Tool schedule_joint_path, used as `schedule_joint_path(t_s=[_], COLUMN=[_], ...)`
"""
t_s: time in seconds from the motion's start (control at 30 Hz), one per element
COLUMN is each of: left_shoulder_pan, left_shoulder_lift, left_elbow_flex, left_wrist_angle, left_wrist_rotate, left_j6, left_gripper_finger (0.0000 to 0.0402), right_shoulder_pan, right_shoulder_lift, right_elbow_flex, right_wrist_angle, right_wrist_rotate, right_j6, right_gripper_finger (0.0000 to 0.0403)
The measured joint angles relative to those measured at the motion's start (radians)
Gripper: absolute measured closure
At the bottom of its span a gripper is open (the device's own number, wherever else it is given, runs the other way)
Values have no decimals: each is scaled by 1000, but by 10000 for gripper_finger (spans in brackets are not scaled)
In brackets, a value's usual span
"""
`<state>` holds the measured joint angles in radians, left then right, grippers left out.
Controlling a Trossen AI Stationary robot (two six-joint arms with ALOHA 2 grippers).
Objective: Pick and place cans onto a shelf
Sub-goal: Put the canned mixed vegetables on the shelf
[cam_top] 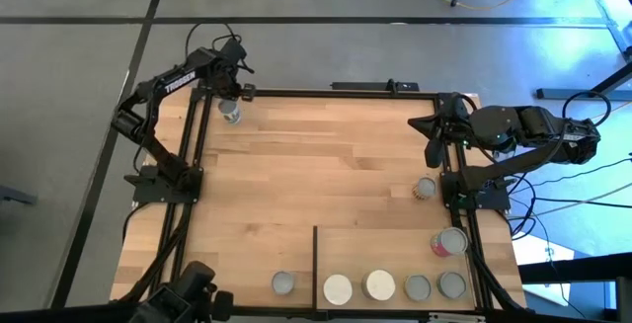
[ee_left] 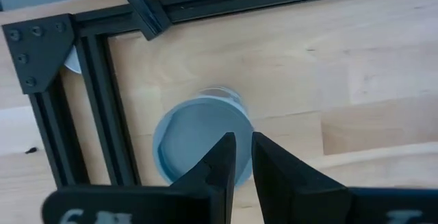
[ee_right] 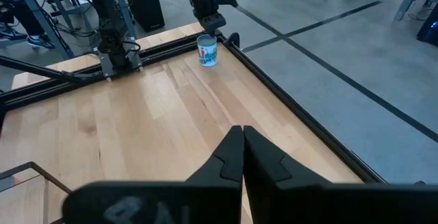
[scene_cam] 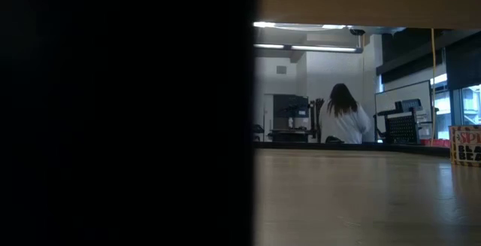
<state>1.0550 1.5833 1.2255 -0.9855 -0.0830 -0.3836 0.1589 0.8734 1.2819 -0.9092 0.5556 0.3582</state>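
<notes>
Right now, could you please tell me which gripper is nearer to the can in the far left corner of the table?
Left. The left gripper hangs directly above that can; the right gripper waits across the table.

One can (cam_top: 231, 114) at tabletop (cam_top: 296, 175) far-left corner, under left gripper (cam_top: 229, 96); shelf (cam_top: 395, 249) near-right w/ five cans in it, one can (cam_top: 283, 283) just left of shelf

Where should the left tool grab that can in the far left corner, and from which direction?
Across the round side wall, coming straight down from above. The can stands upright beside the black frame rail, so a side approach looks blocked there. The left tool hangs directly over its top, fingers nearly together.
</notes>
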Motion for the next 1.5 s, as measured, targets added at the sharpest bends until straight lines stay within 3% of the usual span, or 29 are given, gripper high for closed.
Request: schedule_joint_path(t_s=[0.17, 1.5], left_shoulder_pan=[8, 8], left_shoulder_lift=[0, -1], left_elbow_flex=[0, -61], left_wrist_angle=[0, 82], left_wrist_rotate=[52, 45], left_j6=[0, -34], left_gripper_finger=[360, 360], right_shoulder_pan=[0, 0], right_shoulder_lift=[0, 0], right_elbow_flex=[0, 0], right_wrist_angle=[0, 0], right_wrist_rotate=[0, 2], right_j6=[0, -4], right_gripper_finger=[398, 398])
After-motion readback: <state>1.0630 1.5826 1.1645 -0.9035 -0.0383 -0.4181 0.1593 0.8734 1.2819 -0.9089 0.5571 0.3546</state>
